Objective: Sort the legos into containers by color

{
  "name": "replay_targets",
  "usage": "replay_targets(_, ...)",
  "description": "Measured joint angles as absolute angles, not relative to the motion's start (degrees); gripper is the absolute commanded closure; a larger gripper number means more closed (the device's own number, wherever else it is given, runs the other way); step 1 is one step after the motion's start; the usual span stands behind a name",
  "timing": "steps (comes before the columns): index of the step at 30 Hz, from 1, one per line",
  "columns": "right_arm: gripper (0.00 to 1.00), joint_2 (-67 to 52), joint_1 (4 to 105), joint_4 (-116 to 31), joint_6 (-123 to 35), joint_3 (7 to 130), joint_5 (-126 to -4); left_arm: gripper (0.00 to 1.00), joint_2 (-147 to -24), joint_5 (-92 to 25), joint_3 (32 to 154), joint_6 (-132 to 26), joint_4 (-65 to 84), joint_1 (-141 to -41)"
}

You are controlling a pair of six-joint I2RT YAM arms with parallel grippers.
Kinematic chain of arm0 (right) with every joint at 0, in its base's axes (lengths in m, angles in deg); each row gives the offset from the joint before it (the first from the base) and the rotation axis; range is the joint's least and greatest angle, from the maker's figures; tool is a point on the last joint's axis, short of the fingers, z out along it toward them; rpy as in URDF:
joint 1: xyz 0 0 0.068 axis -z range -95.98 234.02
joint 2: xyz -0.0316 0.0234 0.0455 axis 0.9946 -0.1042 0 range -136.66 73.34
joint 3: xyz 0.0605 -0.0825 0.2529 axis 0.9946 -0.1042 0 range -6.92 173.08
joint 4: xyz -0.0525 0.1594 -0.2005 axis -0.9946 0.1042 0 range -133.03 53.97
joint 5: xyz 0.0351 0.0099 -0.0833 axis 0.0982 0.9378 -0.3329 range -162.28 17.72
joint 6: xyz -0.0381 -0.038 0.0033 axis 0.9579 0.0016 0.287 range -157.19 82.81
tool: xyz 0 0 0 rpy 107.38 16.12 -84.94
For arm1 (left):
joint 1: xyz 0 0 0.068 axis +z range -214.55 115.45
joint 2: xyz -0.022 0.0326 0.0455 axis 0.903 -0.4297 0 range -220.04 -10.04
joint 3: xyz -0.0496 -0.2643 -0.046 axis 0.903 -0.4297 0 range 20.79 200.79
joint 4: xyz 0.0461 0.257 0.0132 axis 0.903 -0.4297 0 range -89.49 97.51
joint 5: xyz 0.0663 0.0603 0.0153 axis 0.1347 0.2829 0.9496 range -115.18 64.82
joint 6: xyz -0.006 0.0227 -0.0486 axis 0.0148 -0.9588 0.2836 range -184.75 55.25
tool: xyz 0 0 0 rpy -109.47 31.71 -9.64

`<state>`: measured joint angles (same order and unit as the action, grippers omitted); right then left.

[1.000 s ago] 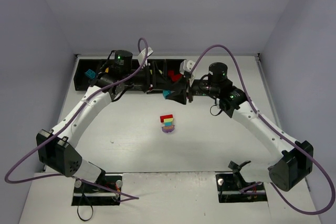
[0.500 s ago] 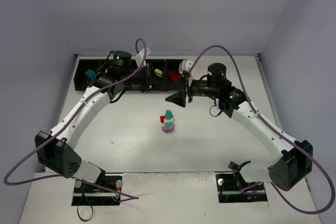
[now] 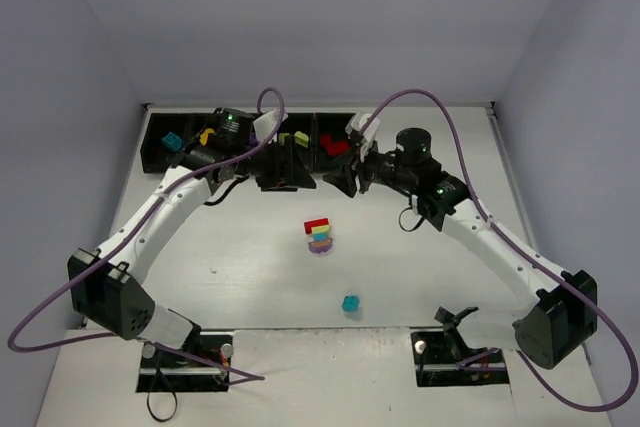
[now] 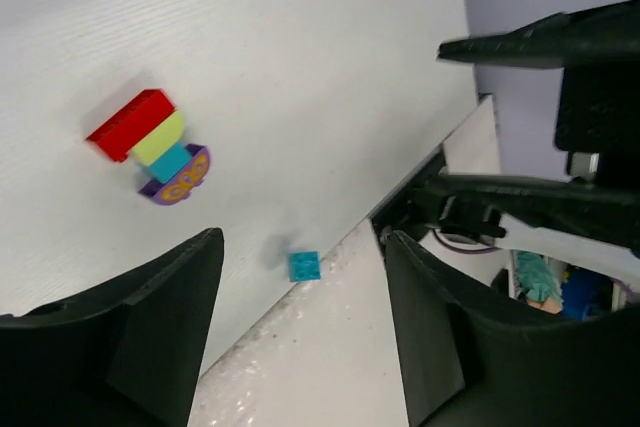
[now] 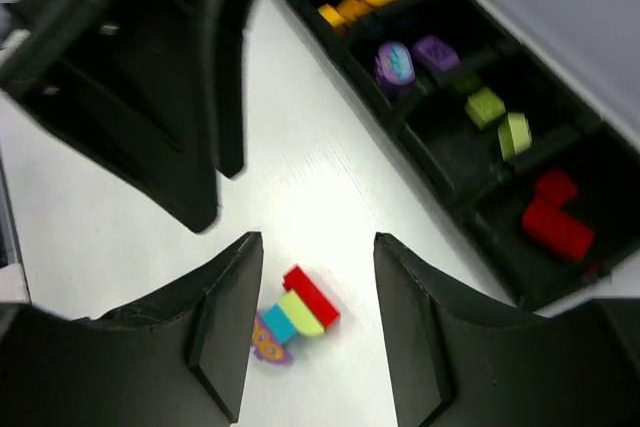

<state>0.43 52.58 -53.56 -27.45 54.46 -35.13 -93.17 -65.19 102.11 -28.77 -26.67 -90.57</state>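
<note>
Both arms' jaws hang spread and empty; one should straddle the stray small teal plastic brick (image 3: 350,303) squarely before closing.

Readable text: none in any view.
Print on the purple piece (image 4: 176,183): orange marks, at the bottom of the brick stack (image 4: 150,142), too small to make out as letters or numbers.

Containers (image 3: 150,153) behind stack (image 3: 319,235); loose brick (image 3: 350,303) before it.

Left hand (image 3: 281,169), right hand (image 3: 342,180) raised, jaws spread wide.
</note>
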Motion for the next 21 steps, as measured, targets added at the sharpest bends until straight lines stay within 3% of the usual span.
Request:
replay_targets(3,0.3,1.83,53.17,-53.34,-33.07,50.46,-41.27,0.35,-93.04,-62.59,98.39,-32.15,-26.99,-90.66)
replay_targets(5,0.26,2.44,53.82,-52.77,-36.66,48.15,-45.23,0.34,-92.97,-61.1,96.51,-33.79,-27.32,-91.01)
replay_targets(10,0.28,4.17,57.93,-49.14,-47.89,43.82,-54.5,0.34,-91.75,-57.71,92.51,-38.86,-27.98,-95.12)
replay_targets(21,0.27,6.88,75.94,-43.31,-64.37,40.67,-61.05,0.34,-91.62,-51.72,90.61,-49.71,-25.92,-117.76)
